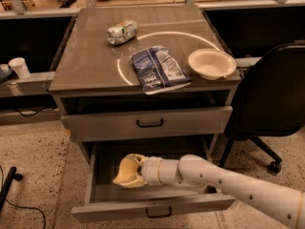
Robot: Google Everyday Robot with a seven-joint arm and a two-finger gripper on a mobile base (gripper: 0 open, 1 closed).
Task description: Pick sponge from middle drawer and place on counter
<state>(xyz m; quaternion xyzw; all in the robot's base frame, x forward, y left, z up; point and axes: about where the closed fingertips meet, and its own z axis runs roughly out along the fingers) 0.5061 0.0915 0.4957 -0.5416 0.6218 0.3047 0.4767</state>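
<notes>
The middle drawer (152, 209) is pulled open at the bottom of the grey cabinet. My white arm reaches into it from the right. My gripper (135, 170) is shut on the pale yellow sponge (125, 173) and holds it in the left half of the drawer, above the drawer floor. The sponge bulges out to the left of the fingers. The counter (90, 56) above has a thin white circle line on it.
On the counter lie a crushed can (122, 32), a blue chip bag (158, 68) and a white bowl (211, 63). The drawer above (147, 123) is slightly open. A black office chair (271, 99) stands right of the cabinet. A paper cup (19, 67) sits on a ledge at left.
</notes>
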